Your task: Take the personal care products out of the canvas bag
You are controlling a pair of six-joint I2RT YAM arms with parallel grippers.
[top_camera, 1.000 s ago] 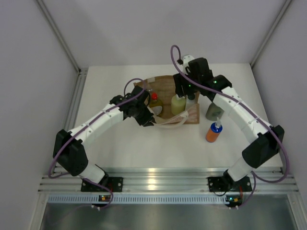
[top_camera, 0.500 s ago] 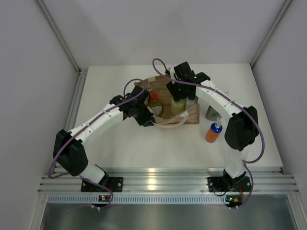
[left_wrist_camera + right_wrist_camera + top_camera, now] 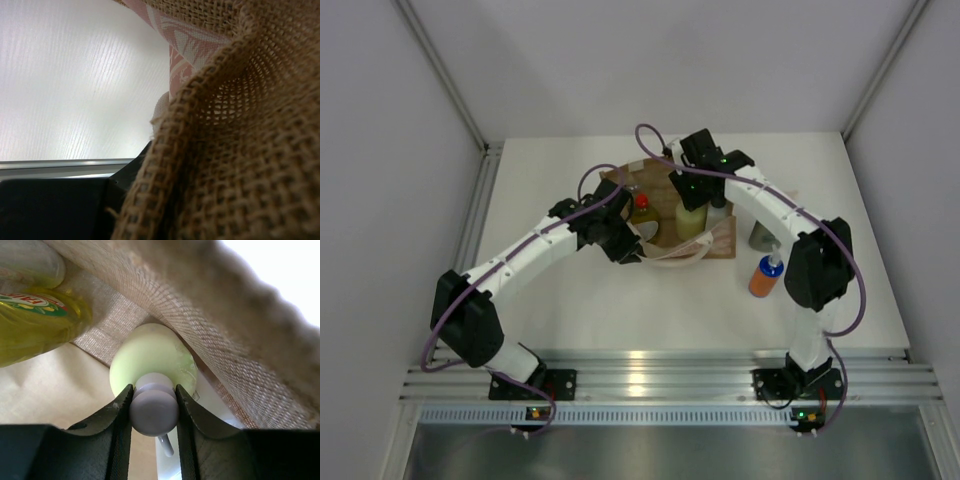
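Now, right fingers [image 3: 117,432] clamped on pale-green white-capped bottle [image 3: 150,360] inside canvas bag [image 3: 210,310]; left fingers [image 3: 131,167] shut on bag rim

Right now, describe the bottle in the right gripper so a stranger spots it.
Find the tan canvas bag mid-table. Inside sits a pale-green bottle, the right gripper clamped on its white cap. Its yellow neighbour has a red cap.

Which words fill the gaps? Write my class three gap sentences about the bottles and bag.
The right gripper clasps the pale-green bottle by its ____ cap.
The orange bottle is already ____ of the canvas bag.
The yellow bottle in the bag has a ____ cap.
Missing words: white, out, red.
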